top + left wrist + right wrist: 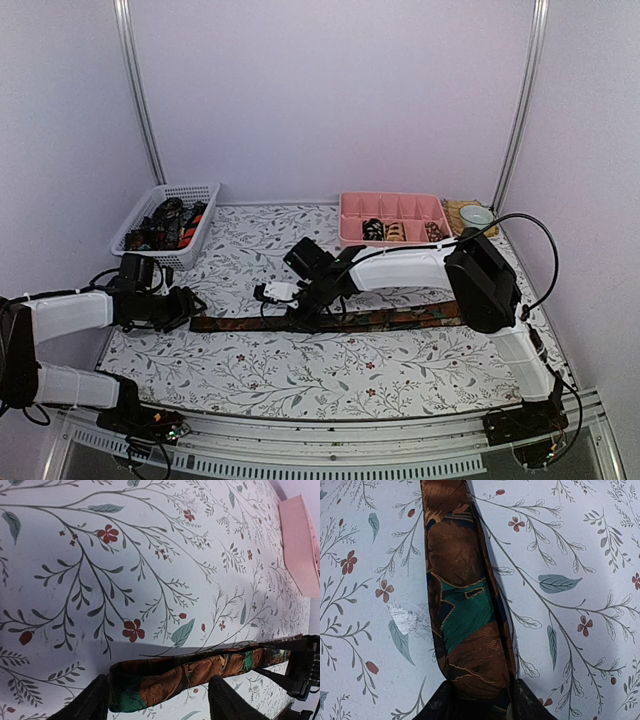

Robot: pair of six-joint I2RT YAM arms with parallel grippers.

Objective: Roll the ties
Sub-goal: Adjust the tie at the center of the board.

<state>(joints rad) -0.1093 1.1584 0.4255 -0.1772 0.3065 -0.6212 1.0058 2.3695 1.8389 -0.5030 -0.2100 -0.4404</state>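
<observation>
Brown patterned fabric, the tie (400, 318) lay flat on the tabletop (330, 375), its long axis running left to right before both arms. The left fingers (92, 702) stood apart, astride its left end. The right fingers (437, 705) touched its edges near the middle; whether they gripped it, I could not tell.
</observation>
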